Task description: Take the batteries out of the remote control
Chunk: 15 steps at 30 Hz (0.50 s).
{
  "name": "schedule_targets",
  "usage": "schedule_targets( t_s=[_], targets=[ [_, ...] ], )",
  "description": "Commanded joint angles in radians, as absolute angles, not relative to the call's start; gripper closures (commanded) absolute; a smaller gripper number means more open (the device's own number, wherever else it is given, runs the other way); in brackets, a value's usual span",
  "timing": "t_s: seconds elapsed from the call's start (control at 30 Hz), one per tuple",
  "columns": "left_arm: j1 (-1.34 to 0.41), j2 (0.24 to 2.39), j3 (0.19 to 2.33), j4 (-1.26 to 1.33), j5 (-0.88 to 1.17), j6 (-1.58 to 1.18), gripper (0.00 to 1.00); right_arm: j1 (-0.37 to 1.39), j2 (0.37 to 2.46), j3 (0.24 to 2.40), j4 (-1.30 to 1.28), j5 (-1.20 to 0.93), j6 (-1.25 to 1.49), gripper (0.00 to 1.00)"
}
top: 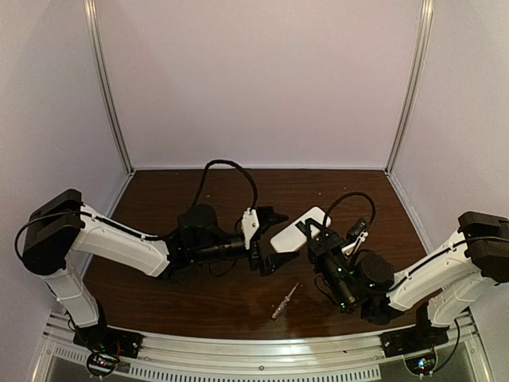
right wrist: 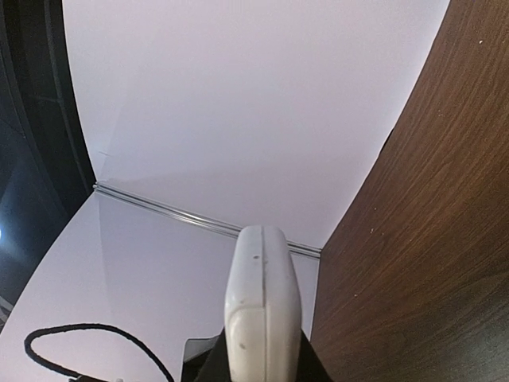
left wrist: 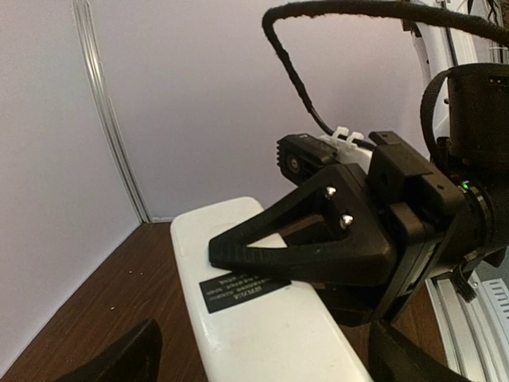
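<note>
While the left gripper (top: 286, 237) stood with its fingers spread wide, the remote control (top: 298, 228) ran between them, its left end in the gap; whether either finger touched it could not be told. Its plain white face with a dark label (left wrist: 242, 290) was turned to the left wrist camera. At its right end the right gripper (top: 312, 237) pinched it, one black finger (left wrist: 302, 239) lying across that face, and its own wrist view showed the remote edge-on between its fingers. A thin screwdriver (top: 285, 301) lay on the wooden table (top: 159, 199) nearer the front rail, apart from both grippers. Bare wood lay open behind the remote towards the back wall, and both side walls stood well apart.
</note>
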State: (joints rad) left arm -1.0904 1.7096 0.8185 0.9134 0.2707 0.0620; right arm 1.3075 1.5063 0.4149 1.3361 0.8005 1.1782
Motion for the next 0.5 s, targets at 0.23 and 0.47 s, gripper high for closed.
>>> schedule_targets(
  t_s=[0.23, 0.47],
  targets=[
    [-1.089, 1.746, 0.849, 0.986, 0.094, 0.055, 0.09, 1.329, 1.517, 0.426, 1.602, 0.801, 1.125, 1.00],
    [-1.089, 1.760, 0.877, 0.967, 0.053, 0.038, 0.27, 1.352, 1.546, 0.419, 1.659, 0.815, 1.121, 1.00]
  ],
)
